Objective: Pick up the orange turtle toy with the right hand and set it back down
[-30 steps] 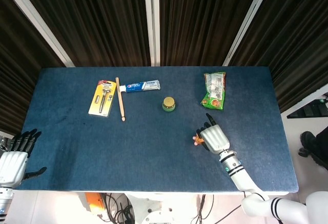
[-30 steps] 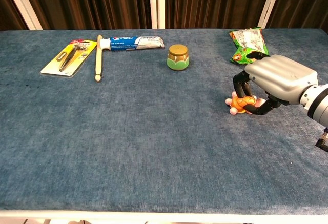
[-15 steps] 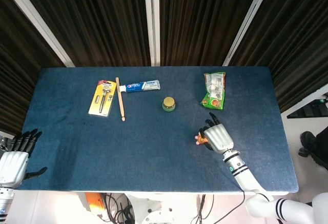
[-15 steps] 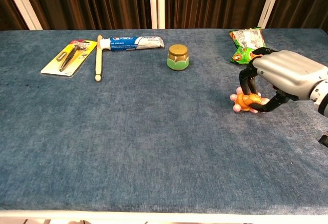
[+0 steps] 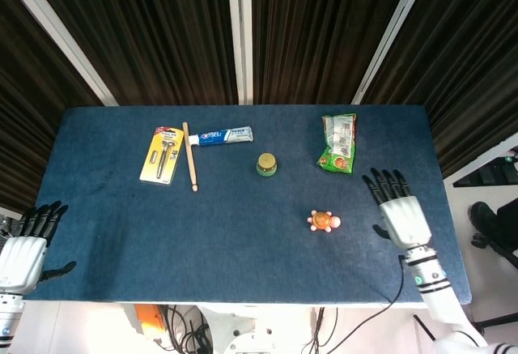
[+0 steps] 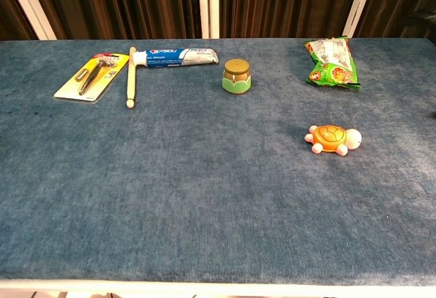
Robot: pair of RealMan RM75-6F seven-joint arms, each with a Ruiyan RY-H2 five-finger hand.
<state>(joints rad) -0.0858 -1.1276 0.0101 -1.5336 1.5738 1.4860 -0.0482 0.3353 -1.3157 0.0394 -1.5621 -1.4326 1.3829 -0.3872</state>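
The orange turtle toy (image 5: pixel 324 221) (image 6: pixel 332 139) lies flat on the blue table, right of centre, with nothing touching it. My right hand (image 5: pixel 398 208) is off to its right near the table's right side, fingers spread and empty; the chest view does not show it. My left hand (image 5: pixel 28 240) hangs beyond the table's left front corner, fingers apart and holding nothing.
A green snack bag (image 5: pixel 337 143) (image 6: pixel 330 62) lies behind the turtle. A small green jar with a gold lid (image 5: pixel 266 164) (image 6: pixel 236 76) stands mid-table. A toothpaste tube (image 5: pixel 221 135), a wooden stick (image 5: pixel 189 156) and a yellow carded tool pack (image 5: pixel 161 155) lie at the back left.
My right hand let go of the turtle and drew away to the right, its fingers opening. The turtle now lies alone on the table. The left hand stayed put.
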